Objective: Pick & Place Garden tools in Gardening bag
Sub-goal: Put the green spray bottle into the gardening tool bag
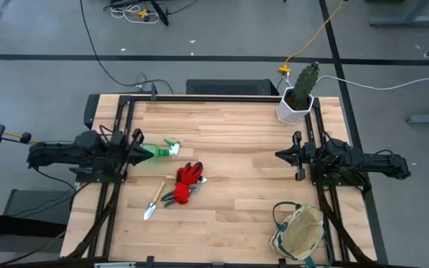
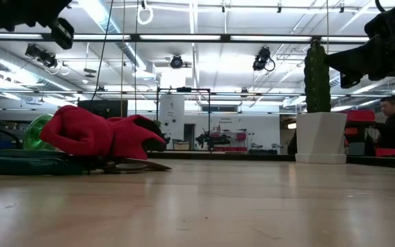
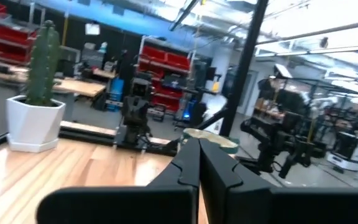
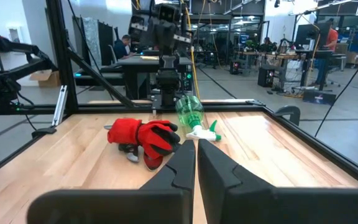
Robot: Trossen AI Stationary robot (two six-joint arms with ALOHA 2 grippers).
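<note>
Four tools: all lie on the pale wooden surface (image 1: 237, 141), left of centre; none is in the bag yet.
Left hand (image 1: 138, 154): fingers are pressed together with nothing between them; it is held at the left edge, its tip just beside the base of the spray bottle.
Green-and-white plastic spray bottle (image 1: 162, 151): it lies on its side, white trigger head pointing toward the middle of the surface. It is judged light, rigid and smooth, so likely to slip or roll; the narrow neck below the trigger is judged the surest hold, the round body the poorest.
Wooden-handled metal trowel (image 1: 153, 201): it lies flat below the bottle, blade toward the near edge. It is judged stiff and the heaviest piece; the wooden handle should be taken, close to the blade for balance.
Dark-handled pruners (image 1: 174, 196): they are partly covered by the gloves, so their shape is hard to read. A hard, blade-heavy item is expected; the paired handles would be gripped.
Red-and-black fabric gloves (image 1: 189, 177): they are heaped over the pruners. Soft and light, they should sag; a bunched fold is best pinched.
Right hand (image 1: 283, 155): fingers are pressed together, empty, waiting at the right side.
Round beige canvas bag with dark green trim (image 1: 300, 232): it stands near the right front corner, mouth up, well apart from the tools; its soft walls may yield under contact.
</note>
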